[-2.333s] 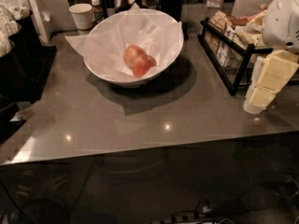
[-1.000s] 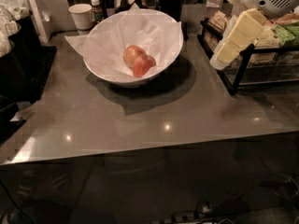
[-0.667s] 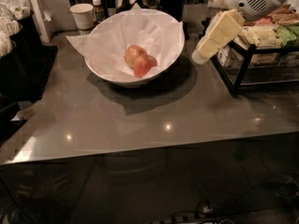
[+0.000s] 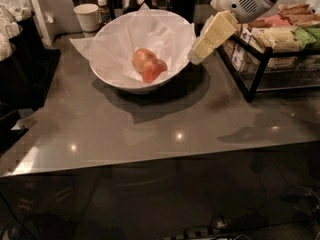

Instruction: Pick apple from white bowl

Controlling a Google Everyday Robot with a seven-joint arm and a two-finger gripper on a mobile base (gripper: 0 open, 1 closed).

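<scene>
The white bowl [image 4: 120, 81] stands at the back middle of the grey counter, lined with crumpled white paper. Inside it lie two apples side by side: the redder apple [image 4: 153, 70] in front to the right, touching a paler yellow-orange apple [image 4: 141, 58] behind it. My gripper [image 4: 196, 57] comes in from the upper right, its cream fingers pointing down and left, just beside the bowl's right rim and above the counter. It holds nothing.
A black wire rack [image 4: 272, 49] with packets stands at the right. A small white paper cup [image 4: 88, 16] and a small bottle [image 4: 103, 10] stand behind the bowl. Dark containers [image 4: 20, 49] stand at the left edge.
My gripper has swung from the right side of the counter leftward, past the rack, up to the bowl's right rim. The apples and bowl have not moved.
</scene>
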